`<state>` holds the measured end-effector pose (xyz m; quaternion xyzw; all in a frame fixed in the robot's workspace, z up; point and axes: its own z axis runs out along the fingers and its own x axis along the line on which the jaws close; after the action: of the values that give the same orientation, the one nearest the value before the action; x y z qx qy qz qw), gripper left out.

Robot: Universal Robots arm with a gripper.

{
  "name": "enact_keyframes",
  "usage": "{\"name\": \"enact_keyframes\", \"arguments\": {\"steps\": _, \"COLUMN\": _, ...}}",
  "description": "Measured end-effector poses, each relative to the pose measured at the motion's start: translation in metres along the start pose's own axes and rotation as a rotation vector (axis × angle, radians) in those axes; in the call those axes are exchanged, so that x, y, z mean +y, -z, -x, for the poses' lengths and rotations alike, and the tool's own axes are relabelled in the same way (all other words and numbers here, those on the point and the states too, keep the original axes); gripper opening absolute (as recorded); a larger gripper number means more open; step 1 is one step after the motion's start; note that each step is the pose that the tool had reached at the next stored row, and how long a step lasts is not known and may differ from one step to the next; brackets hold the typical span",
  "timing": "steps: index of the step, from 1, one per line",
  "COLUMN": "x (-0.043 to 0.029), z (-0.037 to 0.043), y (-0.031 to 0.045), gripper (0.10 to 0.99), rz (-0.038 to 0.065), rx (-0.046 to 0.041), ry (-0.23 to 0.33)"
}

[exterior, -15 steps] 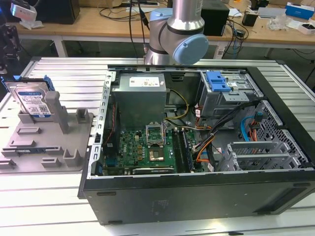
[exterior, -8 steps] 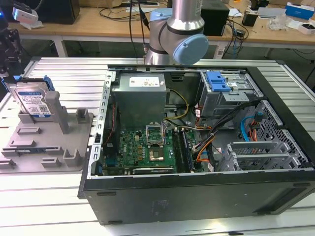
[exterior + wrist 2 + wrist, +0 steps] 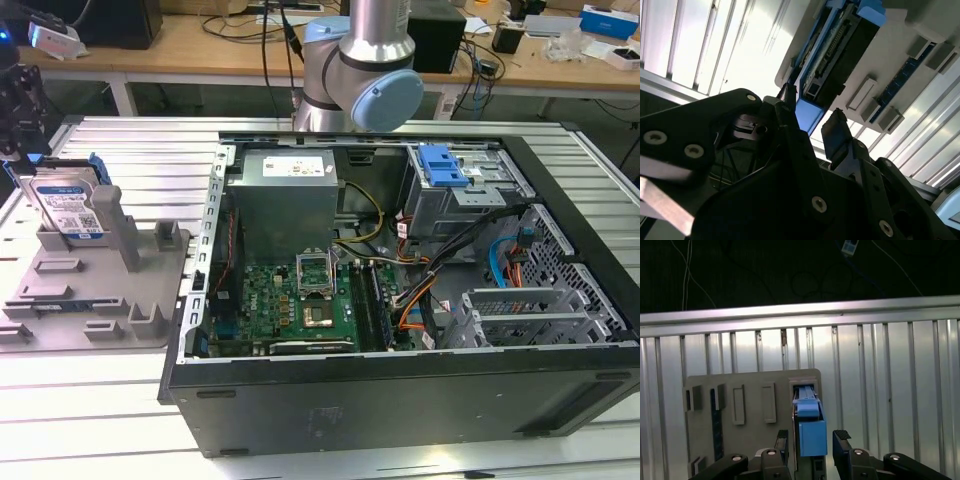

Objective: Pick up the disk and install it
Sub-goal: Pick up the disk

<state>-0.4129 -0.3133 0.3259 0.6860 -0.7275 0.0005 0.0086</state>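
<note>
Blue-framed disk (image 3: 68,205) stood upright in the grey fixture (image 3: 100,295), at 9 o'clock from the computer case (image 3: 400,400) in the exterior view. I saw the gripper (image 3: 812,437) spread, fingers (image 3: 841,440) flanking its bracket (image 3: 812,426), seemingly not touching.

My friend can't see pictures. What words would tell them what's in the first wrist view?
The robot's open hand has one black finger on each side of the blue-framed disk. The disk stands on edge in a slot of a grey holder plate, which lies on a ribbed metal table.
</note>
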Motion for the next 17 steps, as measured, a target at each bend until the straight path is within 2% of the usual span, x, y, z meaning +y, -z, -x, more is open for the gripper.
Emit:
{"name": "enact_keyframes", "arguments": {"steps": 13, "x": 0.0022, "z": 0.0, "y": -0.0094, "gripper": 0.482, "rz": 0.0, "rx": 0.0019, "ry": 0.0}}
{"name": "enact_keyframes", "arguments": {"steps": 17, "x": 0.0022, "z": 0.0003, "y": -0.0148, "gripper": 0.482, "rz": 0.0, "rx": 0.002, "ry": 0.0}}
